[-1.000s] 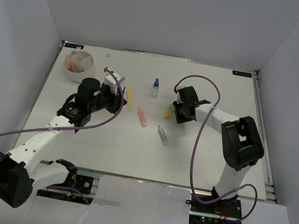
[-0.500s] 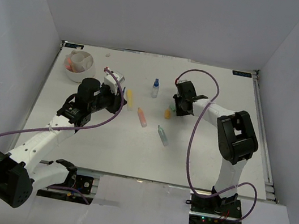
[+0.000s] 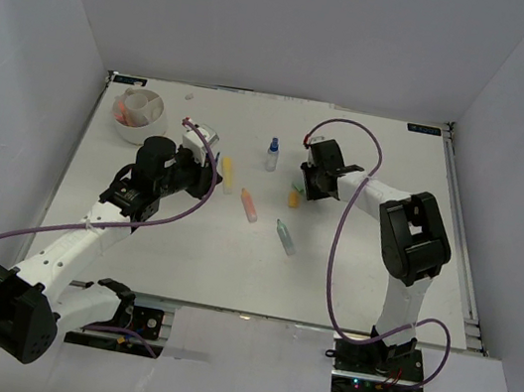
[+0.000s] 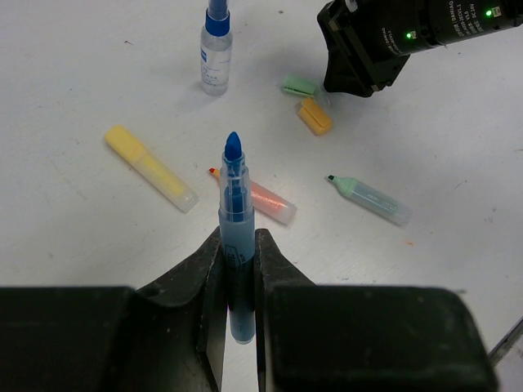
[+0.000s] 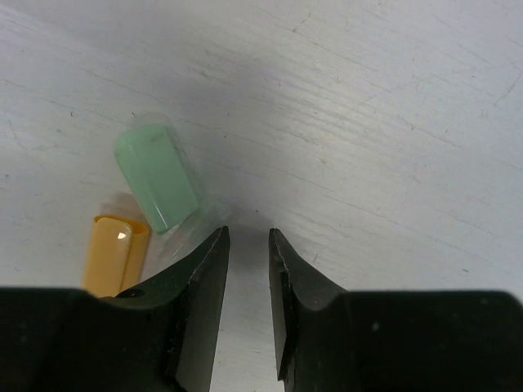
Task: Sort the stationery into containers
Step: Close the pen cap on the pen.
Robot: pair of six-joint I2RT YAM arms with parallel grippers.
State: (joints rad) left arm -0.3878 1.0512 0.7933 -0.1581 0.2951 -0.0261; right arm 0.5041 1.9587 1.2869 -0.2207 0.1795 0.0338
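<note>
**Left gripper (image 4: 238, 245) clamps a blue marker (image 4: 234, 196), with the tub well off to the side**

Its jaws are pinched shut on the marker's lower barrel, and the tip points out over the table (image 3: 182, 253). The white tub (image 3: 161, 121) stands near the far left corner, well apart from the marker, and already holds a few orange and pink pieces.

The step in hand looks like picking up a marker cap with the right gripper while the left holds the marker still. To do it well, keep the left pinch firm and lift the cap clear of the other one nearby. Later, let go only when the marker is low over a compartment, so it cannot bounce off the rim. The dividers can be made out here, but I cannot tell which compartment suits it.

The right gripper (image 5: 249, 237) has its jaws narrowly apart with nothing between them. It sits just beside a green marker cap, which lies against an orange marker cap.

The surface is white and matte, with faint scratches. A pink marker (image 4: 261, 198), a teal marker (image 4: 372, 200) and a small bottle (image 4: 216, 57) lie loose mid-table. Plain pale walls box the table in on three sides.
</note>
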